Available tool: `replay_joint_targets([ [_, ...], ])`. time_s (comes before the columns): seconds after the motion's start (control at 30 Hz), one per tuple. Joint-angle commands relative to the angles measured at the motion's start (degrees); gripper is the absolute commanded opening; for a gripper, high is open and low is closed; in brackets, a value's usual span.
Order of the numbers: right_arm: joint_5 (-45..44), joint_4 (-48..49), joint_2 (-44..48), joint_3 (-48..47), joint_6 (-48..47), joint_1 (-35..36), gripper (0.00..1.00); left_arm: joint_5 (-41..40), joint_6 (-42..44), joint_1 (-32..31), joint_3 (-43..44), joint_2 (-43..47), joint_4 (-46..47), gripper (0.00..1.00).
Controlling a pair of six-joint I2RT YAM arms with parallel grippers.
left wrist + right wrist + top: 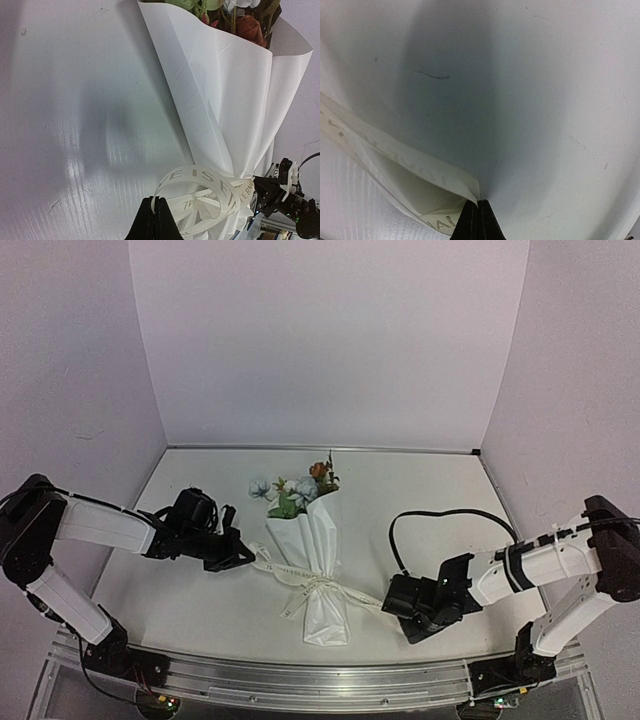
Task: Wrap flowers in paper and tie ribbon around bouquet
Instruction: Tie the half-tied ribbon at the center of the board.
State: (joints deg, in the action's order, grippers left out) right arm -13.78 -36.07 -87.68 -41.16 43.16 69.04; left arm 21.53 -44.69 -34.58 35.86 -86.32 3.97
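Soft even light, broad dim shadows

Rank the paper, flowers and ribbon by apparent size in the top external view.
1. paper, clearly largest.
2. flowers, only blooms showing above the wrap.
3. ribbon, long but thin; versus flowers, unsure.

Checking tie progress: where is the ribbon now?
Top view, centre: the ribbon circles the paper at its waist, ends reaching the left end effector and right end effector.
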Motion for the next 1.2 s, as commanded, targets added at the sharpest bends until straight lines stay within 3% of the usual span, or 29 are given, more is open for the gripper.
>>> replay_joint_targets([
  [0.0,1.6,0.5,1.6,-4.8,-5.7,1.4,0.28,1.8,2.6,0.6,1.0,0.6,-0.4,0.00],
  [0.13,3.0,0.1,6.5,-8.1,-12.2,1.2,0.47,2.8,3.4,0.5,1.8,0.0,-0.4,0.00],
  [0.23,3.9,-1.0,9.4,-10.9,-16.9,-0.2,0.54,3.4,3.9,0.6,2.4,-0.5,-0.7,0.00],
  [0.4,9.3,-2.5,6.5,-14.5,-22.2,-9.8,0.55,3.6,4.7,0.6,3.4,-0.8,-1.1,0.00],
  [0.63,16.7,4.4,-4.8,-16.6,-32.7,-16.6,0.58,4.3,4.9,0.5,3.9,-1.4,-1.2,0.00],
  [0.83,23.6,6.9,-7.2,-16.0,-33.0,-16.4,0.56,4.5,4.9,0.6,3.6,-1.0,-1.4,0.00],
  [1.17,22.4,8.0,-7.5,-15.9,-30.4,-10.1,0.56,4.9,4.5,0.6,3.8,-1.5,-0.6,0.00],
])
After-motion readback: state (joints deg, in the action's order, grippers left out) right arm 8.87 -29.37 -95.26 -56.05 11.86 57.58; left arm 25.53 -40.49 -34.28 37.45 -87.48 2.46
